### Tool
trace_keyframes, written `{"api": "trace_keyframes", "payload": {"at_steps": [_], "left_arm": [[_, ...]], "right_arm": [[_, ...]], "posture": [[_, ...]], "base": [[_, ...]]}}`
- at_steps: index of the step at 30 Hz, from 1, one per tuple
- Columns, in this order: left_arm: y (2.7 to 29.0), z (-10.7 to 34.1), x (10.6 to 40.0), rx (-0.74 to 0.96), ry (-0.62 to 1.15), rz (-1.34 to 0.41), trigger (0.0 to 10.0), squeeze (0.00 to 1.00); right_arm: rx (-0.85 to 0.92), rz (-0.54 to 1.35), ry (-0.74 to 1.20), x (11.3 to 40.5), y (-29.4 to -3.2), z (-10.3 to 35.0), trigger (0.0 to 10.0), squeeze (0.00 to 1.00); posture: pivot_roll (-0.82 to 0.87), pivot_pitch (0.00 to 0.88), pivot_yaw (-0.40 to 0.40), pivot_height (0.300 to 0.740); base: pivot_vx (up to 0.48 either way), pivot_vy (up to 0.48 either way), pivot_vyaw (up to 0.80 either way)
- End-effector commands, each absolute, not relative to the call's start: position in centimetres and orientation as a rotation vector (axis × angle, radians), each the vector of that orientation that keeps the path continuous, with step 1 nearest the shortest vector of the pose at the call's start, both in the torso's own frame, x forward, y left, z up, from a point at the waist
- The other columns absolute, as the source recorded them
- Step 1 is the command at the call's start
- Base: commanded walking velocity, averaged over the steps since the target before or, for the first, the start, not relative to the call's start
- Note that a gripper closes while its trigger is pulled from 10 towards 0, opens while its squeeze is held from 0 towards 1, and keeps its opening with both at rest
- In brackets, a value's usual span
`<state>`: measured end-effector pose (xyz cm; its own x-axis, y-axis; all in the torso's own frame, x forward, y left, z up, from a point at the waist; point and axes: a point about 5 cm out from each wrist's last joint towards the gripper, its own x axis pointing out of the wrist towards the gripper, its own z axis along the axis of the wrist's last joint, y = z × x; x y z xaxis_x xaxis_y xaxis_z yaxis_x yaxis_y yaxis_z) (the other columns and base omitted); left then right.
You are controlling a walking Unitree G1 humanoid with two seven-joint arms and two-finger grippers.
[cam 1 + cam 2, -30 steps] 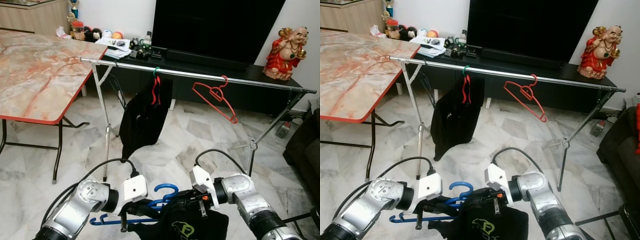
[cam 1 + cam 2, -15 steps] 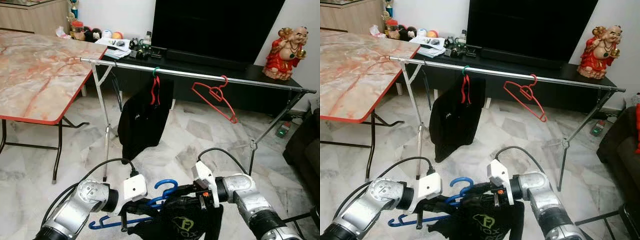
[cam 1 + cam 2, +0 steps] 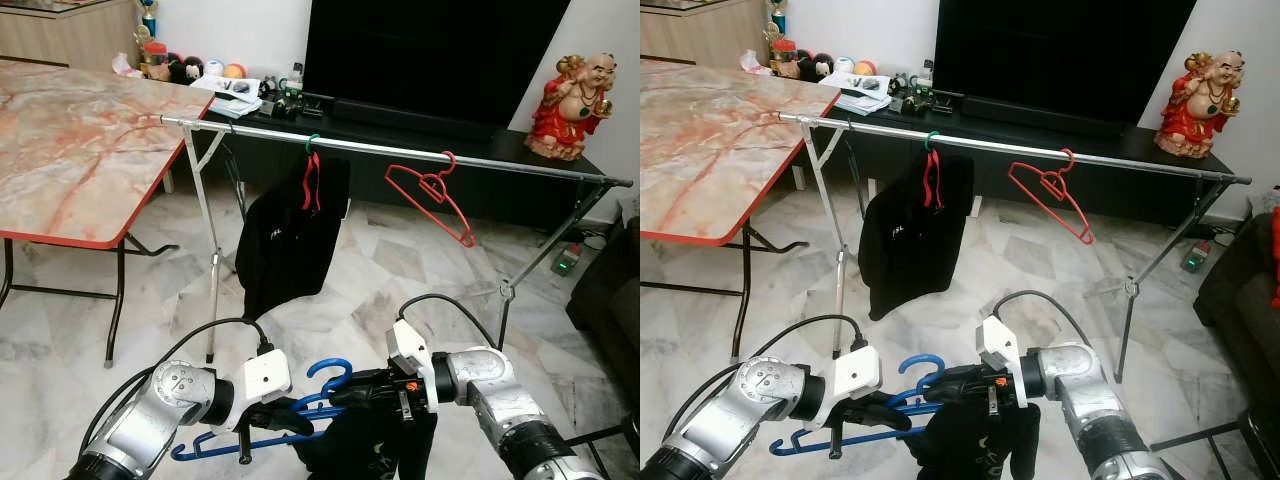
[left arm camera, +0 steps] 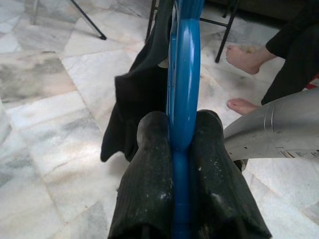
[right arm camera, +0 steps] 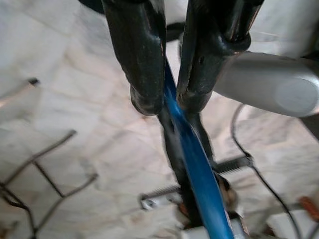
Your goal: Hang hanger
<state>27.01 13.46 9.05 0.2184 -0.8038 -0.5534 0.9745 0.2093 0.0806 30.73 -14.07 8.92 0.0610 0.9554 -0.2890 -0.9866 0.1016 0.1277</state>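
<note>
A blue hanger [image 3: 330,373] with a black garment [image 3: 365,450] draped on it is held low in front of me, hook up. My left gripper [image 3: 285,420] is shut on its bar; the left wrist view has both fingers [image 4: 149,164] clamped against the blue hanger [image 4: 183,74]. From the right, my right gripper [image 3: 350,386] pinches the same hanger near the hook. In the right wrist view the blue bar [image 5: 199,174] runs between its fingertips. Ahead, the silver clothes rail [image 3: 400,150] carries a red hanger [image 3: 432,190] and a black garment on a green-hooked hanger [image 3: 290,240].
A marble-topped folding table [image 3: 70,150] stands at the left. Behind the rail are a dark TV console [image 3: 520,160], a television and a red figurine [image 3: 572,105]. The rail's legs [image 3: 212,270] spread over the marble floor. A person's bare feet [image 4: 244,55] rest nearby.
The black garment on the blue hanger has slipped down and bunched into a narrower hanging shape. My right gripper has stayed at about the same place on the hanger. The garment on the rail has swung a little.
</note>
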Motion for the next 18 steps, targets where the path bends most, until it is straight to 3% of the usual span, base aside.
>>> {"api": "trace_keyframes", "payload": {"at_steps": [1,10,15,16,17,18], "left_arm": [[13.6,9.9,27.2,0.438,0.395,-1.285,0.0,0.00],[16.0,9.9,27.2,0.390,0.410,-1.205,0.0,0.00],[17.4,11.0,27.5,0.337,0.372,-1.162,0.0,0.00],[17.6,11.3,27.5,0.331,0.364,-1.158,0.0,0.00],[17.6,11.3,27.5,0.331,0.364,-1.158,0.0,0.00],[17.9,11.7,27.5,0.325,0.355,-1.159,0.0,0.00]], "right_arm": [[-0.130,1.425,0.325,30.8,-15.4,9.2,10.0,0.00],[-0.229,1.297,0.378,30.4,-20.7,10.0,10.0,0.00],[-0.208,1.281,0.445,29.3,-22.0,8.9,10.0,0.00],[-0.197,1.273,0.458,29.1,-22.2,8.6,10.0,0.14],[-0.197,1.273,0.458,29.1,-22.2,8.6,10.0,0.14],[-0.190,1.251,0.465,29.0,-22.4,8.4,10.0,0.89]], "posture": [[0.12,0.008,-0.161,0.740],[0.09,0.020,-0.153,0.740],[0.08,0.021,-0.155,0.740],[0.08,0.021,-0.155,0.740],[0.08,0.021,-0.155,0.740],[0.09,0.021,-0.157,0.740]], "base": [[0.000,0.000,0.00],[0.000,0.000,0.00],[0.000,0.000,0.00],[0.000,0.000,0.00],[0.000,0.000,0.00],[0.000,0.000,0.00]]}}
